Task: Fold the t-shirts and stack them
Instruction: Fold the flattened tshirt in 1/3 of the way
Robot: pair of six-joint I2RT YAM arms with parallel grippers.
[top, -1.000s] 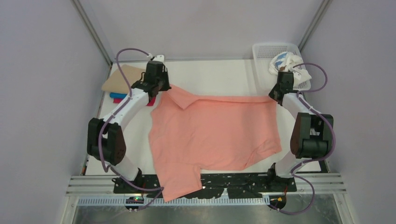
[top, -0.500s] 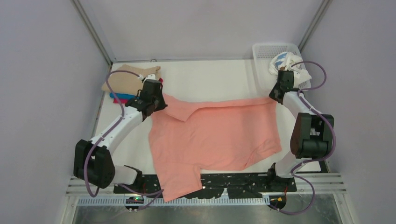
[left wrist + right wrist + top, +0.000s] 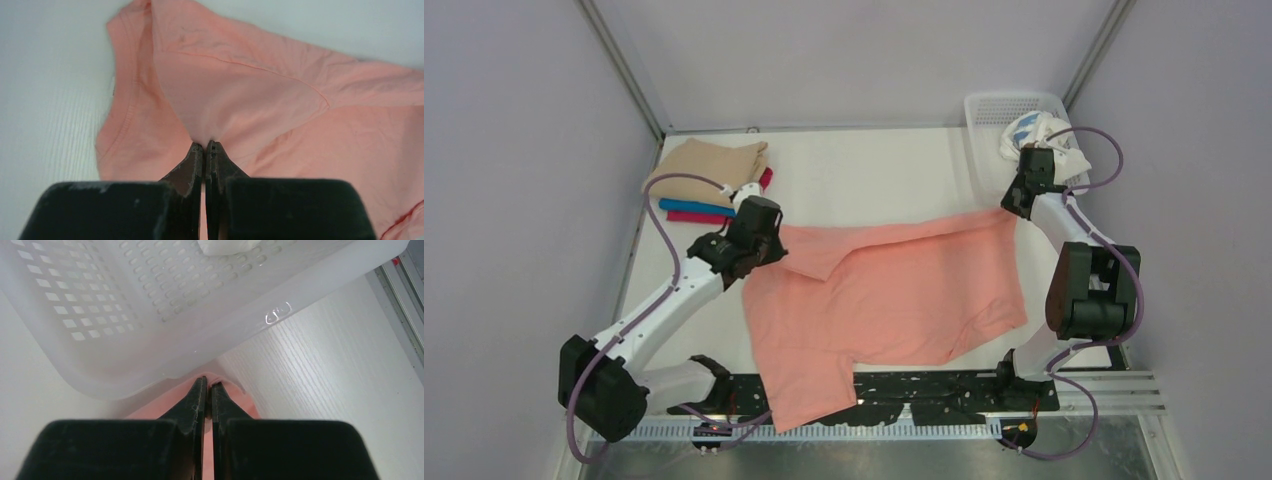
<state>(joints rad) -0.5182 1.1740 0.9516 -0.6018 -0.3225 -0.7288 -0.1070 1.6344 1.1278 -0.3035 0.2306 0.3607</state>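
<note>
The salmon-pink t-shirt (image 3: pixel 894 290) lies spread across the white table, one sleeve hanging over the near edge. My left gripper (image 3: pixel 769 240) is shut on its far left part; the left wrist view shows the pinched cloth (image 3: pixel 210 100) at the closed fingertips (image 3: pixel 194 160). My right gripper (image 3: pixel 1016 205) is shut on the far right corner of the pink t-shirt (image 3: pixel 235 402), next to the basket. Tan (image 3: pixel 709 165), bright blue (image 3: pixel 694 207) and magenta (image 3: pixel 696 217) folded t-shirts sit stacked at the far left.
A white plastic basket (image 3: pixel 1009 110) holding white patterned cloth (image 3: pixel 1039 135) stands at the far right corner; its perforated wall (image 3: pixel 165 300) fills only the upper part of the right wrist view. Grey walls enclose the table. A black rail (image 3: pixel 924 385) runs along the near edge.
My left gripper has moved nearer, dragging the pink t-shirt's far left part with it and uncovering the folded stack. The right gripper has stayed in place.
</note>
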